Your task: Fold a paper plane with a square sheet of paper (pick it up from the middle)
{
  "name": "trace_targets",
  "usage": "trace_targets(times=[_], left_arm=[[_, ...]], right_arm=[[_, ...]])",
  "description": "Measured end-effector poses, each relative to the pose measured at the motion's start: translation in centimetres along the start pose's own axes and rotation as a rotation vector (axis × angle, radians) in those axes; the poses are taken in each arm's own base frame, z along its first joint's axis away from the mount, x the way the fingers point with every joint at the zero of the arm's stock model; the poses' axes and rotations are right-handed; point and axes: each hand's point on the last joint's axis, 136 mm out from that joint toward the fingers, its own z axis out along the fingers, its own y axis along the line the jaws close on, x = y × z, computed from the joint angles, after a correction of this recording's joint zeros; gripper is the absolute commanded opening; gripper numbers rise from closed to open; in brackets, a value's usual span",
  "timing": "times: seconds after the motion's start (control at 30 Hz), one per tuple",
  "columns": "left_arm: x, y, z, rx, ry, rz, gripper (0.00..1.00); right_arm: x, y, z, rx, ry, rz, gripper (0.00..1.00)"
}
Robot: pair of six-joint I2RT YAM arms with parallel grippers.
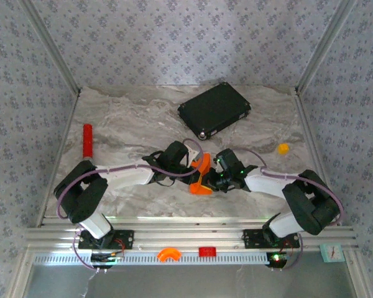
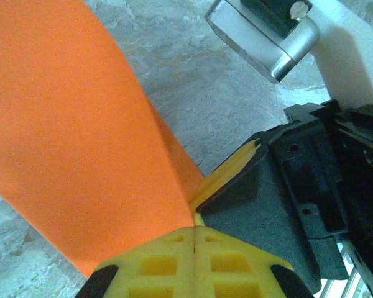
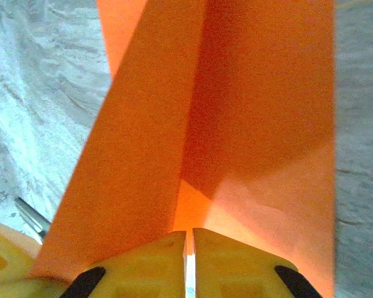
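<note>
Bases of both arms sit along the bottom edge of the overhead view, and from there I see the arms reach inward and meet at the centre of the frame. There the left gripper (image 1: 194,167) and the right gripper (image 1: 214,176) both hold a folded sheet of bright orange paper (image 1: 201,187) over the grey marbled table (image 1: 130,118). I cannot tell whether its lower end touches the surface.

On my left wrist feed the yellow fingers (image 2: 155,261) are pressed together on a creased corner of the sheet. On my right wrist feed the yellow fingers (image 3: 236,261) pinch a folded edge, with only a thin slit between them.

Farther back a red cylinder (image 1: 87,139) lies at the left and a small orange-yellow lump (image 1: 283,148) at the right. A flat black case (image 1: 214,110) sits at upper centre.
</note>
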Motion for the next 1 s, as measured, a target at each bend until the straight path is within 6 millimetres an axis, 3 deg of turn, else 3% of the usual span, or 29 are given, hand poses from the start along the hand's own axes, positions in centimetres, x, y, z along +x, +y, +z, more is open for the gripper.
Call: trace_targets(times=[0.37,0.67,1.0], left_arm=[[-0.22,0.10,-0.13,0.011,-0.002,-0.039,0.05],[-0.59,0.13,-0.21,0.017,-0.014,-0.056,0.19],[-0.51,0.07,-0.14,0.026,-0.016,-0.059,0.25]], right_arm=[[-0.13,0.05,0.27,-0.057,-0.015,0.044,0.08],[-0.60,-0.25,0.15,-0.079,-0.034,0.079,0.07],[-0.83,0.06,0.13,-0.110,-0.047,0.097,0.07]])
